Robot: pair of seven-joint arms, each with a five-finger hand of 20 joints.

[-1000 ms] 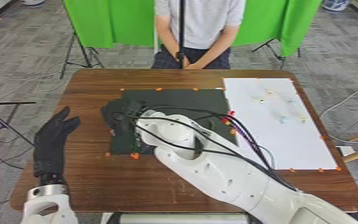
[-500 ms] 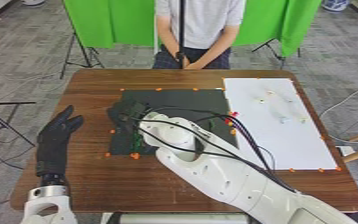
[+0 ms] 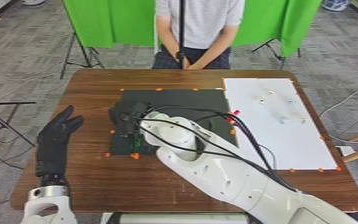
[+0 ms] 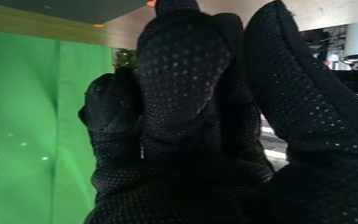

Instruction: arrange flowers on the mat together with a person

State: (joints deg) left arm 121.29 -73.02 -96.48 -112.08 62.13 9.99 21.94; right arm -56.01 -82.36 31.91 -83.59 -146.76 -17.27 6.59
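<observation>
In the head view my right hand (image 3: pixel 128 114) is over the left part of the dark mat (image 3: pixel 184 96), and green stems (image 3: pixel 138 145) lie just below it. A red flower (image 3: pixel 235 114) shows by the mat's right edge, partly behind the arm's cables. Small pale flowers (image 3: pixel 270 94) and a bluish one (image 3: pixel 284 120) rest on the white sheet (image 3: pixel 255 145). Left of the mat, my left hand (image 3: pixel 55 134) has straight fingers and holds nothing. In the right wrist view, a bit of green leaf (image 4: pixel 123 57) peeks out beside my right hand (image 4: pixel 180 80); its grip is unclear.
The brown table (image 3: pixel 91 185) surrounds mat and sheet, with orange markers (image 3: pixel 135 156) along their edges. A person sits across the table, hands clasped at the far edge. My right arm (image 3: pixel 220 175) crosses the mat's lower right and the sheet's near corner.
My right hand has shifted slightly to the right over the mat, and more of the green stems shows below it. The left hand has moved only a little. The person's hands have stayed clasped.
</observation>
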